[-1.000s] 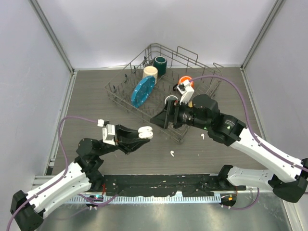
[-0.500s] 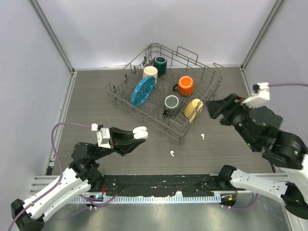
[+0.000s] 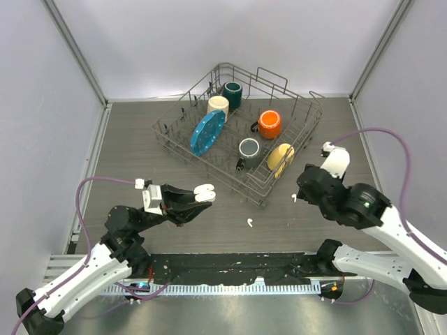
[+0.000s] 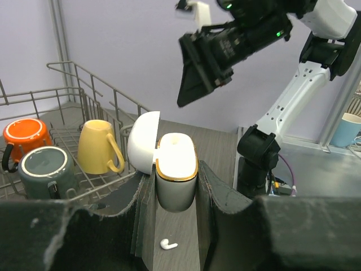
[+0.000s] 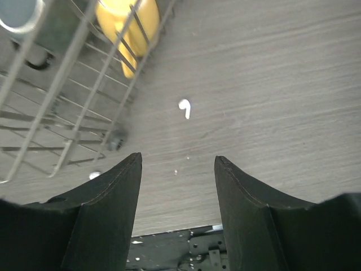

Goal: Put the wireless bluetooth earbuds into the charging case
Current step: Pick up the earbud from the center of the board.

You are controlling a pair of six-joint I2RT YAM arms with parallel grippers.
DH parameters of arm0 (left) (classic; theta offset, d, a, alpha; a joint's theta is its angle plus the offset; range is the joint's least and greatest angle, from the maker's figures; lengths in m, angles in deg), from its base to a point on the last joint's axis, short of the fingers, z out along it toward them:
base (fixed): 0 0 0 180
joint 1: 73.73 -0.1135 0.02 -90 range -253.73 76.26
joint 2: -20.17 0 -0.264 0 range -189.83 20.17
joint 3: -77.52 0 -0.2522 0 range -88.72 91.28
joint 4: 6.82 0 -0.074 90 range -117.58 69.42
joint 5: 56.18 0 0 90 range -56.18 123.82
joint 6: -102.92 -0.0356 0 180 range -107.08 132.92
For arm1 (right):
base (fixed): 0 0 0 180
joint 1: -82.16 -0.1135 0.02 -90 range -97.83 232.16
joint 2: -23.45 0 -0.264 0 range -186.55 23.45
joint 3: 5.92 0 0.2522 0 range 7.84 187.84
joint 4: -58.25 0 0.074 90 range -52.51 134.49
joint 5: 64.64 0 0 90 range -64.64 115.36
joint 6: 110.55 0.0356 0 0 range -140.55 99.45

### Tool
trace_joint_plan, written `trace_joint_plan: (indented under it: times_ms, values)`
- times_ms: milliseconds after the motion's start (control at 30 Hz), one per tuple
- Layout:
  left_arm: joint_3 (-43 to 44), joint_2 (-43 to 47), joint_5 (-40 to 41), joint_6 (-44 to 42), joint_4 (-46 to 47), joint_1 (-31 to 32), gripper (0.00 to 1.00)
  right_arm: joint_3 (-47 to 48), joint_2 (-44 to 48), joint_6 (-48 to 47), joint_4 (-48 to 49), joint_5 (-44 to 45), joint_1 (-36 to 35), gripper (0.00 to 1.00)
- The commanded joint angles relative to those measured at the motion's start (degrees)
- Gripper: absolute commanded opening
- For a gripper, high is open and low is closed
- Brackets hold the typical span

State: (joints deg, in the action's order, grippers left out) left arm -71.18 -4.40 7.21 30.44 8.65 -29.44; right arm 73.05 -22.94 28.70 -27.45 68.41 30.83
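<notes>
My left gripper [image 3: 199, 199] is shut on a white charging case [image 3: 204, 192] with a gold rim, held above the table with its lid open. It also shows in the left wrist view [image 4: 176, 169], between the pads. One white earbud [image 3: 248, 222] lies on the table, below the case in the left wrist view [image 4: 167, 244]. A second white earbud [image 3: 294, 198] lies near the rack's corner. My right gripper [image 3: 306, 184] is open and empty above the table, with that earbud [image 5: 185, 106] ahead of its fingers. No cream-beige earbuds are in view.
A wire dish rack [image 3: 300, 118] stands at the back centre. It holds orange [image 3: 269, 123], grey [image 3: 248, 148], yellow [image 3: 281, 157], cream [image 3: 218, 105] and teal [image 3: 232, 92] mugs and a blue plate [image 3: 207, 131]. The rack's corner [image 5: 115, 138] is left of my right gripper.
My right arm swung from over the rack out to the right, then came down somewhat, still high over the table near the second earbud. My left gripper drew back slightly with the case.
</notes>
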Motion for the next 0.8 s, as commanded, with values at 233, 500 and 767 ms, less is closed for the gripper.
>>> trace_joint_plan:
  times_ms: [233, 500, 767]
  values:
    - [0.39, 4.97, 0.86, -0.38, -1.63, 0.27, 0.00, -14.04, -4.58, -27.62, 20.08, -39.76, 41.71, 0.64]
    - [-0.75, 7.88, 2.62, -1.34, -3.21, 0.27, 0.00, -15.90, -12.05, -27.90, 28.34, -43.31, 41.93, 0.64]
    - [-0.58, 7.18, 2.44, -2.40, -3.39, 0.18, 0.00, -22.40, -18.64, -23.51, 36.24, -43.31, 41.84, 0.59]
